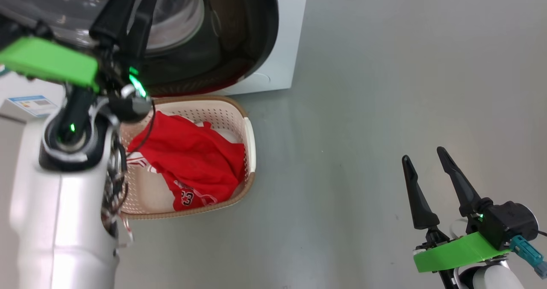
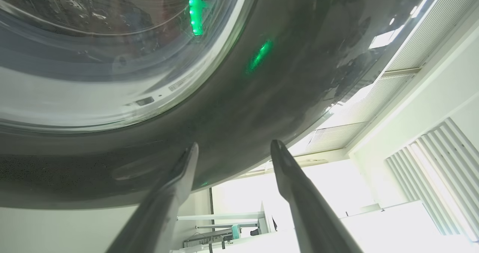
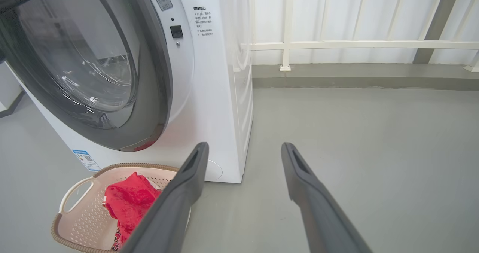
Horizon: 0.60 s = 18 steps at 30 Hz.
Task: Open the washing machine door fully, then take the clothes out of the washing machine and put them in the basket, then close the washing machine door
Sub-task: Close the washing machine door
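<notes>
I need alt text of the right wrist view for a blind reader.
A white washing machine with its round glass door ajar; a basket holding red clothes sits before it. The open right hand points at the machine.

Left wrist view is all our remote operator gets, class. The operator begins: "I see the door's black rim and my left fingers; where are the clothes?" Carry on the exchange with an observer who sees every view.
Observer: The clothes lie in the basket, which stands below the washing machine door.
Operator: Is the right gripper busy?
Observer: No. The right gripper is open and empty, over the floor, apart from the basket.
Operator: Is the door shut?
Observer: It seems not. In the right wrist view the latch slot on the washing machine is uncovered beside the door's rim.
</notes>
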Available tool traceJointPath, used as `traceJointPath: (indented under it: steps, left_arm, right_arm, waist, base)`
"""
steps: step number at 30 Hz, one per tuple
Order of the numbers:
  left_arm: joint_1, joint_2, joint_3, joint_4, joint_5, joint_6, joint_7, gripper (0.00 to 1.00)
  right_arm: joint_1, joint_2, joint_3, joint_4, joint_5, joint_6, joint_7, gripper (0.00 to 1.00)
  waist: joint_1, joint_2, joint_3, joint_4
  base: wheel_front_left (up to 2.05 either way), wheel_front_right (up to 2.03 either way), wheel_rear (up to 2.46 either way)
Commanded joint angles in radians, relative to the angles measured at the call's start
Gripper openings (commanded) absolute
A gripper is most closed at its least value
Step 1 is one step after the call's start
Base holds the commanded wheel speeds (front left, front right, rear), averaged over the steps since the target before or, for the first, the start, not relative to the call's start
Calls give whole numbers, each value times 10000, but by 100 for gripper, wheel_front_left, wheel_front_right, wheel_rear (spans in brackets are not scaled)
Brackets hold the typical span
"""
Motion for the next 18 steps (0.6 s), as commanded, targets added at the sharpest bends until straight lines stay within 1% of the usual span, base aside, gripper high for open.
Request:
traceJointPath:
  steps: [1, 4, 5, 12, 14, 18]
  left_arm:
    - [530, 372, 222, -777, 363, 118, -311, 100]
    - [1381, 739, -81, -1538, 1590, 114, -1124, 100]
    - [1381, 739, -81, -1538, 1590, 114, -1124, 100]
    - [3415, 1545, -980, -2948, 4752, 250, -3103, 100]
    - [3928, 1775, -1165, -3254, 5679, 342, -3761, 100]
    - [4856, 2125, -1700, -3880, 7289, 547, -4728, 100]
  right_arm:
    - [-114, -114, 221, -154, 147, 63, -120, 100]
    - [-42, -114, 229, -74, 243, 63, -129, 100]
    - [-42, -114, 229, -74, 243, 63, -129, 100]
    - [105, -114, 249, 31, 398, 63, -139, 100]
    - [147, -114, 252, 18, 420, 63, -140, 100]
    - [230, -114, 212, -6, 427, 63, -141, 100]
  waist:
    - [0, 0, -301, 252]
    - [0, 0, -572, 398]
    - [0, 0, -572, 398]
    - [0, 0, -1149, 620]
    - [0, 0, -1292, 645]
    - [0, 0, -1508, 691]
  base:
    - [0, 0, 0]
    - [0, 0, 0]
    - [0, 0, 0]
    - [0, 0, 0]
    - [0, 0, 0]
    - [0, 0, 0]
